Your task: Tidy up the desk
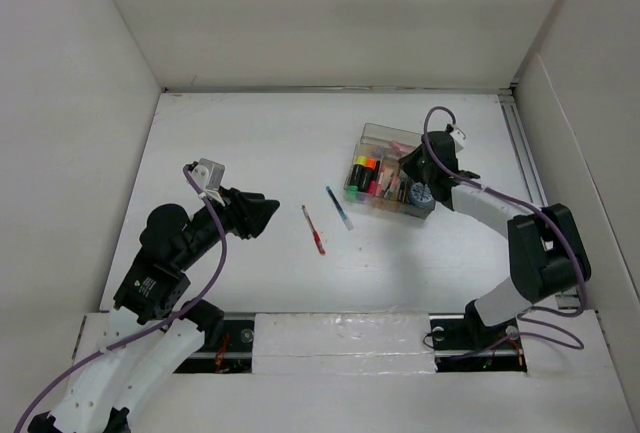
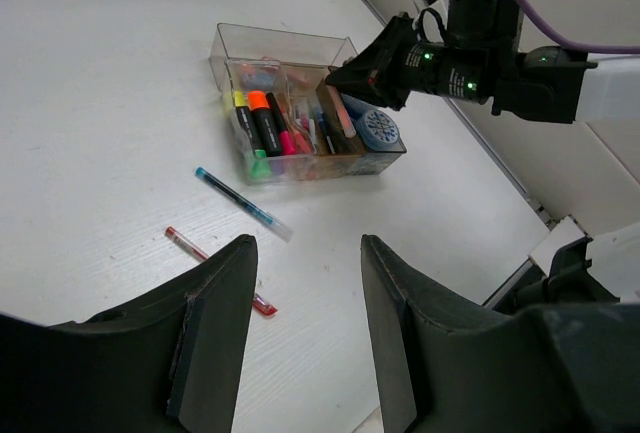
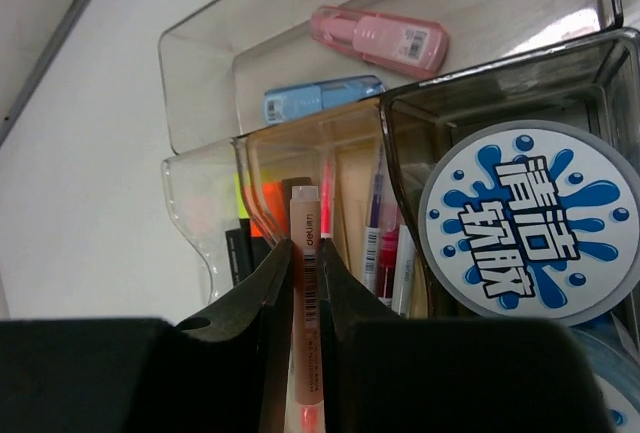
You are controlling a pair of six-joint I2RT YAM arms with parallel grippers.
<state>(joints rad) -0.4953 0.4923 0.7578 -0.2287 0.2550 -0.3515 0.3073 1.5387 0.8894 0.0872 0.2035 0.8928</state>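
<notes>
The white matte desk (image 1: pixel 250 153) is a broad rectangle, closed in by white panel walls (image 1: pixel 80 103) at 9, 12 and 3 o'clock. Three things lie directly on it. A clear compartmented organizer box (image 1: pixel 378 135) sits at about 2 o'clock from the desk's middle, set slightly askew to the desk's edges. A teal pen (image 1: pixel 339 208) lies close to the middle, its length running from 11 to 5 o'clock, the teal end farther away and the pale end nearer. A thin red pen (image 1: pixel 314 230) lies just beside it at 7 o'clock, roughly parallel, apart from it, its thicker red end toward 5 o'clock
</notes>
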